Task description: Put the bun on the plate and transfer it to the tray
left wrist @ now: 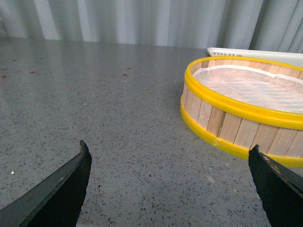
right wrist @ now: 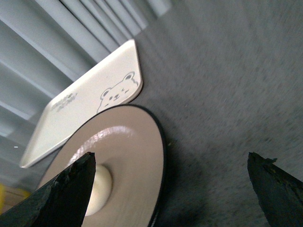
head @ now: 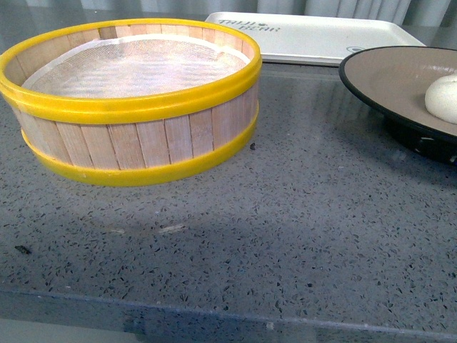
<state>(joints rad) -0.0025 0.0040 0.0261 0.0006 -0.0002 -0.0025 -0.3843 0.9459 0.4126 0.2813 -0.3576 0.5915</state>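
Right pincer (right wrist: 171, 161) gapes wide and empty near the plate (head: 393, 75); left pincer (left wrist: 169, 151) is likewise spread, holding nothing. On the plate rests the bun (head: 444, 96). Just behind the plate lies the tray (head: 307, 36); left of the plate, apart, stands the steamer basket (head: 143, 136) on the grey surface (head: 285, 229)

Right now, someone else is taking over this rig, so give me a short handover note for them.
Left tool: open, empty, by the steamer basket.
Right tool: open, empty, at the plate.
Bun lies on the plate; the plate stands on the countertop near the tray, not on it.
Done: bun plated.
To do: move plate with bun onto tray.
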